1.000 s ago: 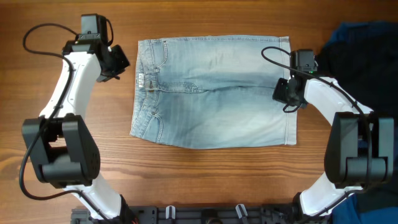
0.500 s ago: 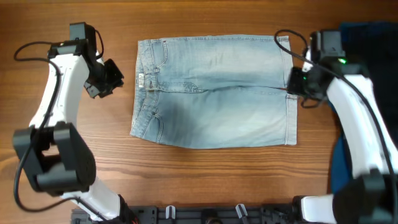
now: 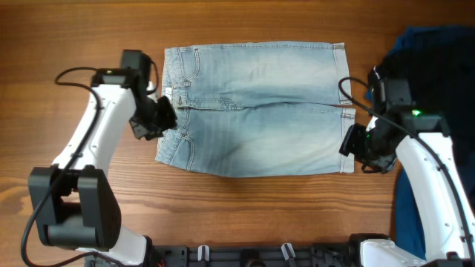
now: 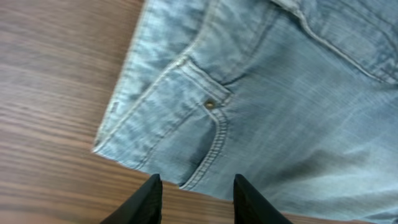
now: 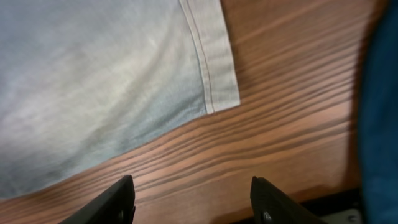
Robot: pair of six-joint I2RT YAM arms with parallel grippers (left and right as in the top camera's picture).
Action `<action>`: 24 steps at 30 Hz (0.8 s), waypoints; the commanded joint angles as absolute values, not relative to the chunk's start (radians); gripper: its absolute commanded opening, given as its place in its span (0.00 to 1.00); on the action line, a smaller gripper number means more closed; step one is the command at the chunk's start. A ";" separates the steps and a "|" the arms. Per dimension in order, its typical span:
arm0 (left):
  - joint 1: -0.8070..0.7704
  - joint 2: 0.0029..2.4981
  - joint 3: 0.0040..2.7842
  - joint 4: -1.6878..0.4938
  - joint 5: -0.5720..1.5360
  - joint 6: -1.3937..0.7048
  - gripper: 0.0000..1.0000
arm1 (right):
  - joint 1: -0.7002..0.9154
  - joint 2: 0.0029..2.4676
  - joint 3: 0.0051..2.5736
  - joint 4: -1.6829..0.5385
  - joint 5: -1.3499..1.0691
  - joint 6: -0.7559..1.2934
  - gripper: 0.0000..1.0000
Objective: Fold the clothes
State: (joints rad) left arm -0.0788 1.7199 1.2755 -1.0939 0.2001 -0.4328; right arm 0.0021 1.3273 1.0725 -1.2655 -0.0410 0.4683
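Observation:
The clothes, light-blue denim shorts (image 3: 256, 107), lie flat mid-table with the waistband to the left and the leg hems to the right. My left gripper (image 3: 163, 119) hovers at the waistband's lower half, open and holding nothing. In the left wrist view its fingertips (image 4: 151, 198) frame the denim's edge at the front pocket (image 4: 186, 134). Beside the lower right hem corner, my right gripper (image 3: 350, 141) is open and empty. In the right wrist view its fingers (image 5: 118, 200) are spread wide over wood, apart from the hem corner (image 5: 221, 81).
Dark-blue fabric (image 3: 438, 48) is piled at the table's right edge, close behind the right arm, and it shows at the side of the right wrist view (image 5: 382, 124). A black rail (image 3: 245, 256) runs along the front edge.
Both grippers have opened. The left one has moved down and right to the waistband's lower half. The right one has moved from the middle of the hem to its lower corner.

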 commanded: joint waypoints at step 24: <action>-0.094 1.696 1.268 -1.035 0.092 -0.454 0.38 | -0.332 1.515 0.844 -1.003 -0.290 0.292 0.44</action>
